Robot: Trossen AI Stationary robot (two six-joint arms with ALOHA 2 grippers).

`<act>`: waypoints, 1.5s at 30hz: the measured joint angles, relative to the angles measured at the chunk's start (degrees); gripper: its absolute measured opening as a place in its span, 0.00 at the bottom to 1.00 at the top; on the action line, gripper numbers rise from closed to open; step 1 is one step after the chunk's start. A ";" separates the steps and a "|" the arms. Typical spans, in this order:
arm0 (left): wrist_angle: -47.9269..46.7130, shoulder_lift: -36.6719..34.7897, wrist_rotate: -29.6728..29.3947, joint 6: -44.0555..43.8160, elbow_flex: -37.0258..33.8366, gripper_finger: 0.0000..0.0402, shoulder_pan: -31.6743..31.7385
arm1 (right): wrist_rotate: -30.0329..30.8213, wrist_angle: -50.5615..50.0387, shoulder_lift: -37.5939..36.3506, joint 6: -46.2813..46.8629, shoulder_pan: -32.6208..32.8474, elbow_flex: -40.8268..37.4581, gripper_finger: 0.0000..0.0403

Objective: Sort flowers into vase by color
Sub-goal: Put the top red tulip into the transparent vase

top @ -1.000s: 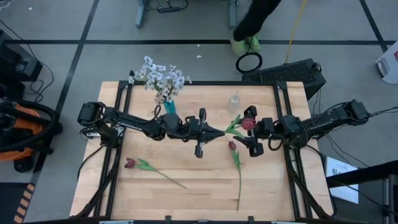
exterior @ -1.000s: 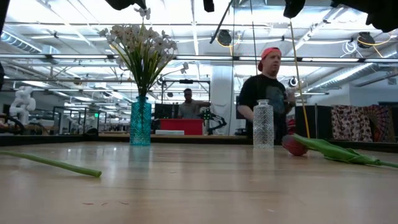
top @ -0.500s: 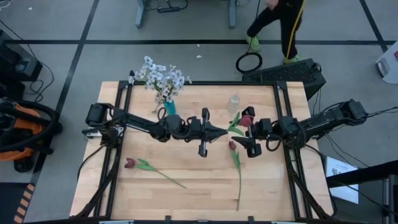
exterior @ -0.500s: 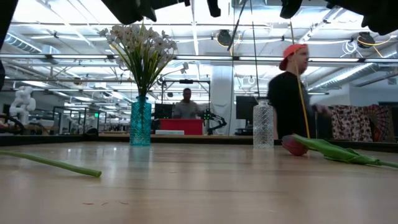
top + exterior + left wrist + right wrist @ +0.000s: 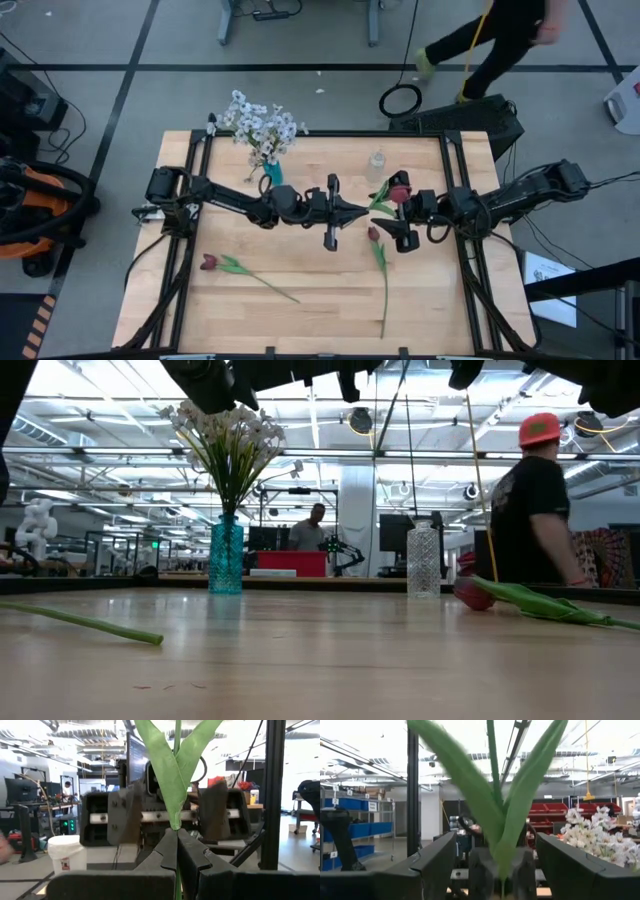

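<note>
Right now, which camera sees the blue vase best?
The low view: the blue vase stands whole and upright, holding white flowers. The high view shows only its top under the blossoms. The right wrist view catches just blossoms; the left wrist view shows none.

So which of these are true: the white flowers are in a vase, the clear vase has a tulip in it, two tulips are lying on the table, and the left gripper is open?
1. The white flowers stand in the blue vase. True.
2. The clear vase holds a tulip. False: it is empty.
3. Two tulips lie on the table. True.
4. The left gripper is open. False: it is shut on the stem of a third tulip, raised off the table.
</note>
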 joint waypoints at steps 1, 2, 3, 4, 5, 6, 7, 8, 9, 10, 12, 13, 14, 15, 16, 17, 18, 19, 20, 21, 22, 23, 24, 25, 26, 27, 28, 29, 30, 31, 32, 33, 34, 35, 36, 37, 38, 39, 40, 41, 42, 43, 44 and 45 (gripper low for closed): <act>0.21 0.00 0.00 0.00 0.00 0.00 0.11 | 0.00 -0.29 0.21 0.06 -0.02 0.00 0.66; 0.65 0.00 0.00 0.00 0.00 0.00 0.22 | 0.00 -0.44 0.51 0.08 -0.02 0.00 0.66; 1.09 0.00 0.02 -0.02 0.00 0.00 0.27 | 0.00 -0.41 0.96 0.17 -0.02 0.00 0.66; 1.50 0.00 0.02 0.00 0.00 0.00 0.31 | 0.00 -0.26 1.47 0.22 -0.08 0.00 0.66; 1.84 0.00 0.02 0.02 0.00 0.00 0.31 | -0.01 -0.05 1.90 0.22 -0.25 0.00 0.66; 2.06 -0.01 0.02 0.02 0.01 0.00 0.31 | 0.00 0.27 2.30 0.22 -0.45 0.00 0.66; 2.03 -0.02 0.02 0.02 0.03 0.00 0.31 | 0.02 0.88 2.57 0.22 -0.54 0.00 0.66; 1.82 -0.02 0.02 0.02 0.04 0.00 0.29 | 0.02 1.70 2.82 0.22 -0.77 0.00 0.65; 1.46 -0.02 0.02 0.00 0.04 0.00 0.29 | 0.00 2.69 3.09 0.22 -0.89 0.00 0.64; 0.96 -0.02 0.02 0.00 0.04 0.00 0.27 | -0.07 3.34 3.26 0.20 -1.13 0.02 0.63; 0.19 -0.02 0.02 0.00 0.04 0.00 0.29 | -0.28 3.56 3.42 0.22 -1.22 0.02 0.60; 0.04 -0.02 0.02 0.00 0.04 0.00 0.29 | -0.28 3.55 3.43 0.22 -1.25 0.02 0.58; 0.02 -0.02 0.02 0.00 0.04 0.00 0.29 | -0.28 3.54 3.42 0.22 -1.30 0.02 0.55; 0.02 -0.02 0.02 0.00 0.04 0.00 0.29 | -0.31 3.48 3.41 0.39 -1.33 0.02 0.53; 0.03 -0.02 0.02 -0.01 0.04 0.00 0.29 | -0.31 3.32 3.41 0.68 -1.33 0.02 0.50; 0.03 -0.02 0.02 -0.02 0.04 0.00 0.27 | -0.31 3.20 3.43 0.78 -1.33 0.02 0.47; -0.01 -0.02 0.02 0.00 0.04 0.00 0.27 | -0.31 3.18 3.43 0.85 -1.33 0.02 0.45; -0.07 -0.02 0.02 0.00 0.04 0.00 0.29 | -0.31 3.18 3.43 0.87 -1.33 0.02 0.42; -0.09 -0.02 0.02 0.00 0.04 0.00 0.29 | -0.31 3.16 3.42 0.93 -1.33 0.02 0.39; -0.09 -0.02 0.02 -0.01 0.04 0.00 0.29 | -0.30 3.08 3.43 1.16 -1.33 0.02 0.36; -0.14 -0.02 0.03 -0.02 0.04 0.00 0.28 | -0.28 3.05 3.43 1.27 -1.33 0.02 0.32; -0.43 -0.02 0.02 -0.02 0.04 0.00 0.29 | -0.26 3.05 3.43 1.29 -1.33 0.02 0.29; -0.63 -0.02 0.03 -0.02 0.04 0.00 0.27 | -0.26 3.07 3.40 1.31 -1.33 0.02 0.25; -0.80 -0.02 0.02 -0.02 0.04 0.00 0.29 | -0.26 3.05 3.40 1.30 -1.33 0.02 0.22; -0.82 -0.02 0.02 -0.02 0.04 0.00 0.29 | -0.26 3.05 3.40 1.31 -1.33 0.02 0.18; -0.82 -0.02 0.02 -0.01 0.04 0.00 0.29 | -0.26 3.05 3.40 1.31 -1.33 0.02 0.15; -0.80 -0.02 0.02 0.00 0.04 0.00 0.29 | -0.24 3.07 3.40 1.27 -1.33 0.02 0.12; -0.82 -0.02 0.02 -0.02 0.04 0.00 0.29 | -0.23 3.07 3.40 1.25 -1.33 0.02 0.08; -0.80 -0.02 -0.22 0.00 0.04 0.00 0.27 | -0.18 3.05 3.40 1.22 -1.33 0.02 0.06; -0.81 -0.02 -0.52 -0.02 0.04 0.00 0.27 | -0.08 2.96 3.40 1.11 -1.37 0.02 0.03; -0.85 -0.02 -0.71 -0.04 0.04 0.01 0.27 | 0.01 2.87 3.38 0.92 -1.47 0.02 0.02; -1.11 -0.02 -0.80 -0.07 0.04 0.02 0.27 | 0.09 2.72 3.38 0.81 -1.49 0.02 0.02; -1.51 -0.04 -0.85 -0.19 0.04 0.03 0.27 | 0.13 2.56 3.38 0.81 -1.49 0.02 0.02; -1.95 -0.06 -0.85 -0.45 0.04 0.06 0.27 | 0.13 2.32 3.38 0.80 -1.49 0.02 0.03; -2.46 -0.08 -0.86 -0.98 0.04 0.10 0.27 | 0.13 1.99 3.38 0.76 -1.49 0.02 0.03; -2.97 -0.11 -0.85 -1.42 0.04 0.14 0.27 | 0.13 1.77 3.38 0.73 -1.49 0.02 0.03; -3.73 -0.18 -0.85 -1.63 0.04 0.20 0.27 | 0.13 1.58 3.38 0.62 -1.47 0.02 0.03; -4.34 -0.22 -0.85 -2.13 0.04 0.26 0.27 | 0.13 1.54 3.38 0.44 -1.48 0.02 0.03; -4.97 -0.29 -0.90 -2.75 0.04 0.32 0.27 | 0.14 1.52 3.38 0.30 -1.46 0.02 0.02; -5.76 -0.35 -1.14 -2.90 0.04 0.38 0.27 | 0.20 1.44 3.38 0.17 -1.46 0.02 0.02; -6.77 -0.39 -1.65 -3.02 0.04 0.44 0.27 | 0.22 1.35 3.38 0.12 -1.46 0.02 0.02; -8.65 -0.65 -1.94 -3.04 0.04 0.49 0.27 | 0.22 1.12 3.34 0.00 -1.46 0.02 0.02; -10.95 -1.09 -1.99 -3.04 0.04 0.54 0.27 | 0.26 0.64 3.01 -0.07 -1.46 0.02 0.02; -13.47 -1.59 -2.15 -3.02 0.04 0.59 0.27 | 0.53 0.19 2.53 -0.15 -1.46 0.02 0.01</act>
